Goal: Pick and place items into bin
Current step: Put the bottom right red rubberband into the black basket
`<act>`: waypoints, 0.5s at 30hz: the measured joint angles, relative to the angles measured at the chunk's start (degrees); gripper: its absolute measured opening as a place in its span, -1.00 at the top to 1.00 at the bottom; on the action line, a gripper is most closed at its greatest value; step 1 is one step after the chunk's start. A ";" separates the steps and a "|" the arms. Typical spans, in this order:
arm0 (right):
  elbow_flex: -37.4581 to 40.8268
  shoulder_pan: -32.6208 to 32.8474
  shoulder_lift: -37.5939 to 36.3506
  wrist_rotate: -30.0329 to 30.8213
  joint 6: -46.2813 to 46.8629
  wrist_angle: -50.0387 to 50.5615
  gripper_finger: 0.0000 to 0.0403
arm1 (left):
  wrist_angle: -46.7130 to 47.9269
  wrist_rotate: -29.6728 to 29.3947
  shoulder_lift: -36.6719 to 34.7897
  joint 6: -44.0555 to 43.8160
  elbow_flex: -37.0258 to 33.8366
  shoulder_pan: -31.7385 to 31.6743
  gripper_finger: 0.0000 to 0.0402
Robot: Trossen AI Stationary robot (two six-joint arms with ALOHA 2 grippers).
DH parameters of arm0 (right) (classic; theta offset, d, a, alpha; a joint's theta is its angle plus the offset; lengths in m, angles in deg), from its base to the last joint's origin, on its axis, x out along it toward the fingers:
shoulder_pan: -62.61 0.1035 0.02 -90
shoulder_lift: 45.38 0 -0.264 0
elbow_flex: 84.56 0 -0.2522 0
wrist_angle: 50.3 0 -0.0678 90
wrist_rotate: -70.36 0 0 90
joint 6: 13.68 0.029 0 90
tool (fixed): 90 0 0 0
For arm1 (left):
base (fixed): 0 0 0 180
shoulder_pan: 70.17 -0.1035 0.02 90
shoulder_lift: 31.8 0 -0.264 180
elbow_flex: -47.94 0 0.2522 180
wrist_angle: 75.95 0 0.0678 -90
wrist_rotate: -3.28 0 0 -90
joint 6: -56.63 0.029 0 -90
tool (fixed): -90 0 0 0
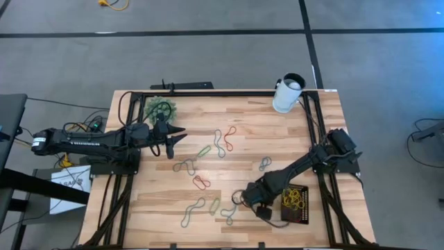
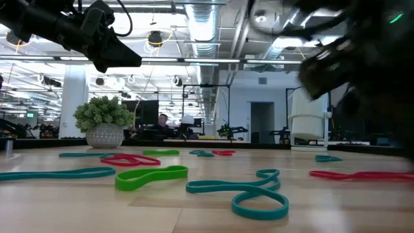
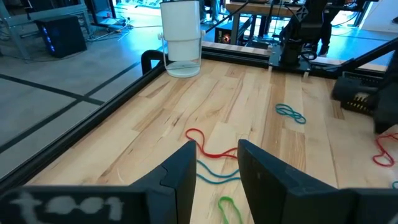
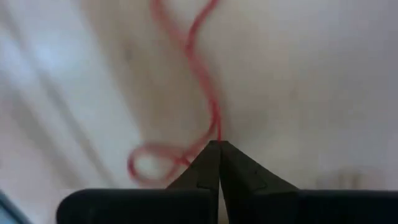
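Note:
Several thin rubber-band loops lie flat on the wooden table (image 1: 166,201), among them a red one (image 1: 201,182), a green one (image 2: 151,176) and a blue one (image 3: 290,112). The black bin (image 1: 295,203) at the near right holds yellow bands. My right gripper (image 4: 217,148) points down just left of the bin and is shut on a red band (image 4: 193,50). My left gripper (image 3: 216,163) hovers open and nearly level at the far left, beside the green potted plant (image 1: 159,109). My right gripper pinches the red band between its two fingertips (image 4: 233,163), on a strand (image 4: 216,127) next to a small loop (image 4: 146,165). The fingers come from above, pointing steeply down. The rest of the band trails away over the wood, slack.
A white cup (image 1: 288,94) stands at the table's far right corner. A black rail (image 3: 249,55) frames the table. More bands are scattered over the middle (image 1: 223,139) and the near side (image 1: 193,212).

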State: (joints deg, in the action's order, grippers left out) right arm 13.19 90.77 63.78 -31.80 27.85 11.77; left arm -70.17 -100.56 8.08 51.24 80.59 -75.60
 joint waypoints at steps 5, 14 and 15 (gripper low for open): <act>-6.98 0.71 -1.82 0.57 0.05 12.01 0.99 | 0.00 0.00 -0.02 0.00 0.00 -0.01 0.46; -15.89 7.20 -12.81 7.93 12.76 34.27 1.00 | 0.20 0.00 -0.02 0.01 0.00 0.00 0.46; -16.10 8.53 -14.82 9.20 15.51 35.51 1.00 | 0.26 0.00 -0.02 0.02 0.00 -0.02 0.46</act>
State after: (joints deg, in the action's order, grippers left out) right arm -2.92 99.30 48.97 -22.60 43.35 47.28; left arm -69.91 -100.56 8.06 51.26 80.59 -75.62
